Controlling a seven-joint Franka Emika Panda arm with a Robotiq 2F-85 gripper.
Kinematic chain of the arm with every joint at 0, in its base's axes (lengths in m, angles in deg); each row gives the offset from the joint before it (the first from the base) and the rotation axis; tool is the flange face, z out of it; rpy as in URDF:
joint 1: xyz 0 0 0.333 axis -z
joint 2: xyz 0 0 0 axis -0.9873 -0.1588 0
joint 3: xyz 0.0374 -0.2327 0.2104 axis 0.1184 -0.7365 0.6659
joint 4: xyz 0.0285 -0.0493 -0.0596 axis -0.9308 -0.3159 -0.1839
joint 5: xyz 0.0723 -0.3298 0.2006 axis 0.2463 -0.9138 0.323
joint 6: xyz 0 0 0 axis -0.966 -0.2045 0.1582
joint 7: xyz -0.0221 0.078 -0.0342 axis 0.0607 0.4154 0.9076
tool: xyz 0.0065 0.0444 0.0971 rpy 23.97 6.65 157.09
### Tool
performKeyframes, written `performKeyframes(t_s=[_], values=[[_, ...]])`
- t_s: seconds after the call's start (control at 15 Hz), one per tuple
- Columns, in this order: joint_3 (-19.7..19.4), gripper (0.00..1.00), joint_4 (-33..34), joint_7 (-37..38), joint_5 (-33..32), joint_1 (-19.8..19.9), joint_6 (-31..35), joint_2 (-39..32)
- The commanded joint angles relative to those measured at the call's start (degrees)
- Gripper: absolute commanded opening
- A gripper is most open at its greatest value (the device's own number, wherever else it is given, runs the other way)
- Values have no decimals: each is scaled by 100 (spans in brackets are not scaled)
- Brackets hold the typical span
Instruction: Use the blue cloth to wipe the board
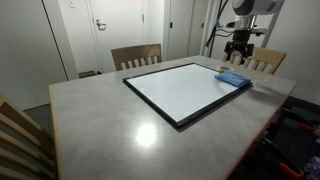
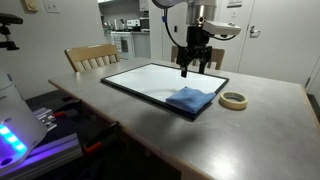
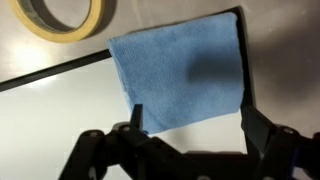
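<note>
The blue cloth point(image 1: 232, 77) point(image 2: 190, 99) point(image 3: 178, 78) lies flat on a corner of the board point(image 1: 185, 92) point(image 2: 145, 80) point(image 3: 60, 95), a white panel with a thin black frame. My gripper point(image 1: 238, 52) point(image 2: 191, 70) point(image 3: 190, 118) hangs open above the board, just beside the cloth and clear of it. In the wrist view its two dark fingers point(image 3: 255, 125) stand wide apart over the cloth's near edge, with nothing between them.
A roll of tan tape point(image 2: 234, 100) point(image 3: 62, 20) lies on the grey table point(image 1: 110, 125) point(image 2: 250, 130) next to the board's corner. Wooden chairs point(image 1: 136, 56) point(image 2: 92, 57) stand along the table's far side.
</note>
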Motion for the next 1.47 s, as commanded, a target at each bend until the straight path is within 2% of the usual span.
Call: performKeyframes(t_s=[0.0, 0.13, 0.47, 0.6, 0.67, 0.93, 1.4], values=[[245, 100, 683, -283, -97, 358, -267, -565], [307, 100, 906, -310, -177, 440, -409, -760], [648, 100, 1222, -1112, -122, 705, -803, -1024], [570, 100, 1307, -974, -302, 614, -807, -1114], [576, 100, 1068, -828, -238, 600, -638, -945], [570, 100, 1096, -774, -278, 581, -618, -1015], [769, 100, 1451, -1198, -254, 690, -506, -1607]])
